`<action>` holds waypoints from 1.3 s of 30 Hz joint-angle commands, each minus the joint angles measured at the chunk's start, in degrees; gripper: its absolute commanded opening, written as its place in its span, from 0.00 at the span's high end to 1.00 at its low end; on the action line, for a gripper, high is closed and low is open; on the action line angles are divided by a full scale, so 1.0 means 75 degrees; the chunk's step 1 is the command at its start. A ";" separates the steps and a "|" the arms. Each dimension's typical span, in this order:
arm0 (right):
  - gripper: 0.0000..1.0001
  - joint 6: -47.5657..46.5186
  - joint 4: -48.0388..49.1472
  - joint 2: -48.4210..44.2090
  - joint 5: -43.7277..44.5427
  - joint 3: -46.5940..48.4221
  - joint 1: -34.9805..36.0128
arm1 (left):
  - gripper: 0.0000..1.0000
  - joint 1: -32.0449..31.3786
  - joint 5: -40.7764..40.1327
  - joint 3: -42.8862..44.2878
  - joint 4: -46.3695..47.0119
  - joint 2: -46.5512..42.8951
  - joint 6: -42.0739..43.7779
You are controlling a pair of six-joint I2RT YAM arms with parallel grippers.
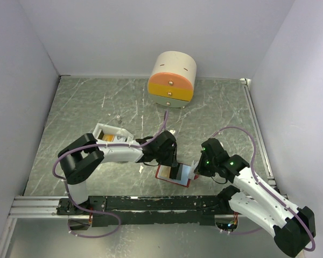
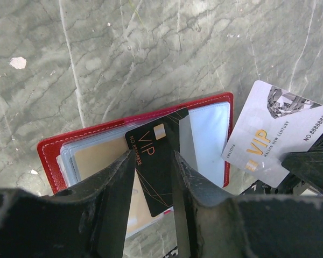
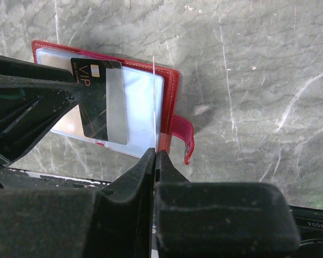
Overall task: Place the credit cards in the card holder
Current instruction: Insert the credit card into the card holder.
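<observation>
**Red holder open, one card in hand, none seated yet**

Red leather lay spread on the marble table. This was the card holder, open flat near the table's front edge with its clear sleeves facing up. Both arms worked over it.

The left gripper was partly open over the lower half of a black card marked VIP, not yet gripping it, with the upper half over the holder's sleeves. A pale translucent strip crossed one side of that card. It looked as if the card had started under a sleeve leaf, but the views did not settle whether it was inside a pocket or only resting on top.

The right gripper was closed tight on a white card. Its own camera saw that card only edge-on, as a thin line standing above the holder's right border. From the left wrist view the card hung just beside the holder, off its edge and over bare table.

By my reading the task was in its early-to-middle part. No card was clearly seated, one lay on the holder and one was waiting. Farther left, a white tray showed something orange-gold inside, probably more of the credit cards to be fetched. The round drawer box stood well apart at the back.
</observation>
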 commanded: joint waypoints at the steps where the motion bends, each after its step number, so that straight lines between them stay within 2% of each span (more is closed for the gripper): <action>1: 1.00 -0.0037 -0.0021 -0.0048 0.0169 0.0074 -0.0034 | 0.56 -0.0074 -0.0126 0.0194 -0.0073 0.0018 0.0133; 6: 1.00 -0.0037 0.0019 -0.0020 0.0140 0.0083 -0.0034 | 0.57 -0.0196 0.0259 0.0194 0.0140 0.0294 -0.0025; 12: 1.00 -0.0061 -0.0022 -0.0049 0.0188 0.0084 -0.0033 | 0.57 -0.0398 0.0117 0.0307 0.0016 0.0351 -0.0029; 26: 1.00 -0.0083 -0.0095 -0.0169 0.0211 0.0118 -0.0037 | 0.59 -0.0345 -0.0890 0.0778 -0.0301 -0.0253 0.0522; 39: 1.00 -0.0084 -0.0072 -0.0178 0.0215 0.0199 -0.0034 | 0.68 -0.0003 -0.0265 0.1889 -0.0582 0.0992 0.0781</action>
